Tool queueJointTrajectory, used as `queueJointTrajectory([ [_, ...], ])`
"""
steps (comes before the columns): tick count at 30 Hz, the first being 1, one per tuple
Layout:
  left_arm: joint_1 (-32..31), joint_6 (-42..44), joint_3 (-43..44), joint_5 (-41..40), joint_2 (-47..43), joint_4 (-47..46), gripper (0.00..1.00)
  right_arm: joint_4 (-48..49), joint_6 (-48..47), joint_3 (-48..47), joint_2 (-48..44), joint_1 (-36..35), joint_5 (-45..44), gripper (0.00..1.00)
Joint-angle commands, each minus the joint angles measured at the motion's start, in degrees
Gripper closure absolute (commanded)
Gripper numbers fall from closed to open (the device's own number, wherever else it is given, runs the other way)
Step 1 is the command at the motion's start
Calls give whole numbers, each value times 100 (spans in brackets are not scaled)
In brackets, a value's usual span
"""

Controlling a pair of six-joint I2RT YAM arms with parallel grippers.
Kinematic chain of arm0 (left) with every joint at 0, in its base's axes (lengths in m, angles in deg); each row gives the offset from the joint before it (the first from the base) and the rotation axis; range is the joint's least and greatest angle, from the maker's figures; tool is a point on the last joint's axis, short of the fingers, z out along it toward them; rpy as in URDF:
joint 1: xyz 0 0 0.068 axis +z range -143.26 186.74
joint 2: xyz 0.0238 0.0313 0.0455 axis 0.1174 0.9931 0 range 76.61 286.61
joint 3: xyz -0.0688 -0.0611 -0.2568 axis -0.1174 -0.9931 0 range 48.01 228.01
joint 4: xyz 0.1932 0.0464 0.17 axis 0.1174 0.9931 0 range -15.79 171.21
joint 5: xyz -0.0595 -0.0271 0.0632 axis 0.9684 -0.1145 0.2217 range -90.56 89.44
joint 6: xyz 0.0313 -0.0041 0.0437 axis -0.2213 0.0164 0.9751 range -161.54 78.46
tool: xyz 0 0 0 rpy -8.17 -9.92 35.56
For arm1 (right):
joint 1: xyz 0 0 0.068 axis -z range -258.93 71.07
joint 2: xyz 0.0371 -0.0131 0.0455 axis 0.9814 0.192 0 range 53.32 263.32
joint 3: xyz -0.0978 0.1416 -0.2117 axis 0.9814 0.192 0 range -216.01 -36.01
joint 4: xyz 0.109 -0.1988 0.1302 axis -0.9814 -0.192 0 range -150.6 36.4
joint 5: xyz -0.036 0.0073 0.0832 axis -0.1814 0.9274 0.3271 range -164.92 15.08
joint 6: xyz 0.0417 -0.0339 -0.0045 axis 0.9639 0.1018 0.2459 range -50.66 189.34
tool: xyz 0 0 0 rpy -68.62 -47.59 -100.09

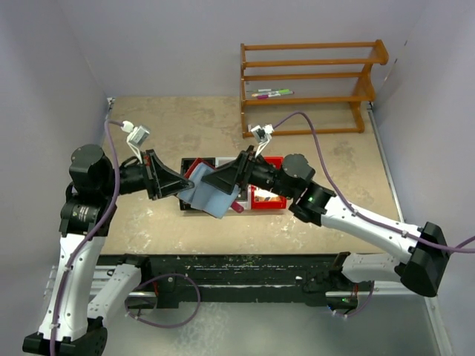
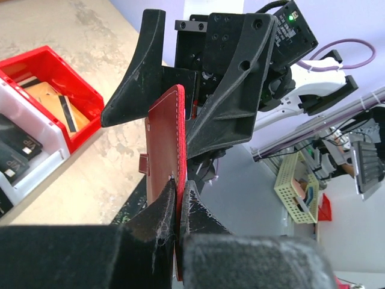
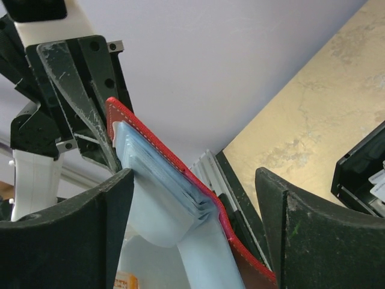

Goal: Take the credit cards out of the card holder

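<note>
Card holder (image 1: 210, 194): raised off the surface (image 1: 148, 126), blue-grey sleeves (image 3: 174, 198) hanging open.
Left jaws: pinching its maroon cover edge.
Right jaws: spread, straddling the sleeves.
Credit card (image 2: 49, 97): tan, lying in red bin (image 2: 84, 120).

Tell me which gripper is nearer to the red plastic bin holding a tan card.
Right. The right gripper has its jaws just left of the red plastic bin, with its wrist above the bin. The left gripper is farther left, beyond the white bin.
</note>
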Motion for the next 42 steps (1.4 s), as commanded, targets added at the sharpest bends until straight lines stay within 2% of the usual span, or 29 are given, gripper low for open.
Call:
queueJointTrajectory([
  [1,-23,-695,24,353,-57,-939,100,243,-71,262,-268,-72,39,21],
  [5,-19,-1041,10,445,-44,-1225,100,49,-65,578,-532,-68,-2,26],
  [10,-23,-1136,-3,456,-42,-1322,100,-174,-156,723,-824,-73,22,25],
  [13,-19,-1012,8,393,-37,-1187,100,-442,-382,717,-1186,-67,210,19],
  [18,-24,-824,0,300,-4,-1041,100,-740,-667,779,-1939,-67,223,2],
  [21,-28,-871,-5,305,37,-1076,100,-532,-639,807,-2140,-59,38,0],
  [28,-18,-905,-29,354,43,-1115,100,-333,-703,-8,-1154,-61,42,1],
  [31,-27,-914,-21,383,46,-1116,100,-843,-778,-690,-576,-68,22,0],
  [33,-21,-929,2,410,46,-1122,100,-893,-770,-752,-408,-66,-2,0],
  [36,-25,-966,17,469,30,-1137,100,-274,-540,-371,-457,-65,114,8],
  [42,-19,-1261,-85,538,13,-1414,100,880,-175,560,-599,-66,848,39],
])
